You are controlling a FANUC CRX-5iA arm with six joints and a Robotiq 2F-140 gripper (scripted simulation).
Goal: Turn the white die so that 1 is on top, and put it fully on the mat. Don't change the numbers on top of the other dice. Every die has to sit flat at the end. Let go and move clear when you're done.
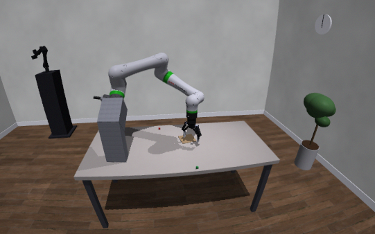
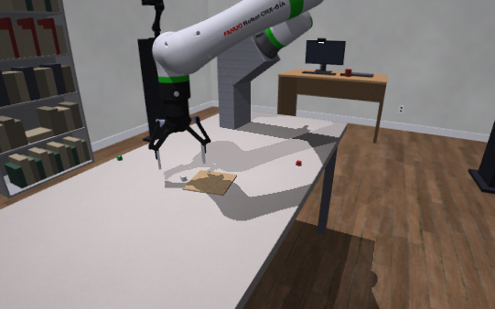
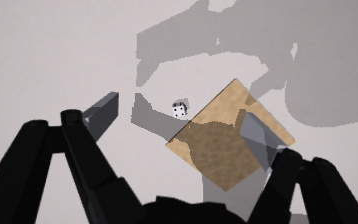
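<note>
Hand hangs above the table, spread as wide as it goes, nothing held; both fingertips are clear of the surface. White die sits on the bare table just off the mat's edge, very near it or touching, can't tell which. From the wrist view the die lies between the two fingers, nearer the far side of the view. Its top face shows dark pips, looks like four, but it's too small and blurry to be sure. In the exterior view the die is only a small pale speck by the mat's near-left corner, partly in the arm's shadow. In the top view the hand covers that spot, so the die isn't visible there and only a sliver of mat shows. Red die sits well apart toward the table's right edge, green die well apart on the left; top numbers on both unreadable. Wrist view crops the hand's lower linkages at the frame bottom
</note>
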